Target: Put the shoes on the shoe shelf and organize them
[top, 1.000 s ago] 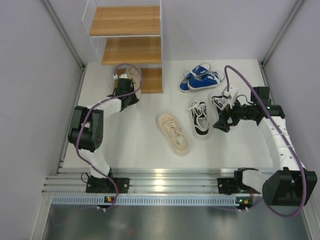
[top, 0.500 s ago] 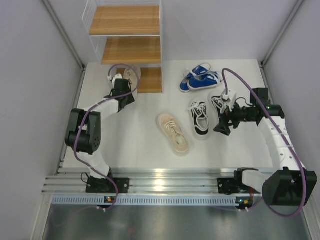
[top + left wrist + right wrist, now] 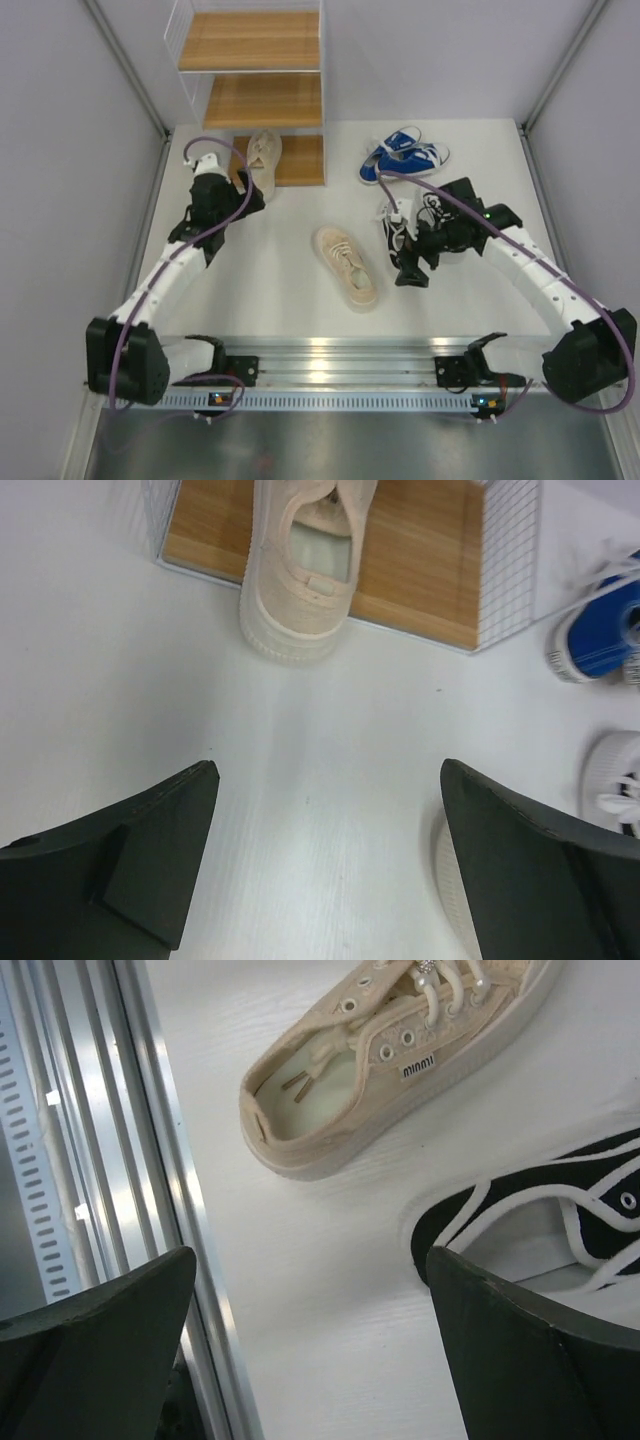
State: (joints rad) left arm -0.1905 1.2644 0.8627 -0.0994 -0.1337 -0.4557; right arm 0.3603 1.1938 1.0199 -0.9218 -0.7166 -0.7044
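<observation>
At the left of the bench (image 3: 270, 290), the left claw (image 3: 327, 780) hangs released and empty, just short of a beige shoe (image 3: 300, 570). That shoe lies on the lowest board of the shoe shelf (image 3: 290, 100), its heel overhanging the front edge. Mid-bench lies the second beige shoe (image 3: 347, 265), alone. Right of it, a black-and-white shoe (image 3: 540, 1230) lies partly beneath the right arm. The right claw (image 3: 310, 1260) hovers spread wide, gripping nothing, above the gap between those two shoes' heels. The blue pair (image 3: 405, 155) sits farther back, right of the shelf.
</observation>
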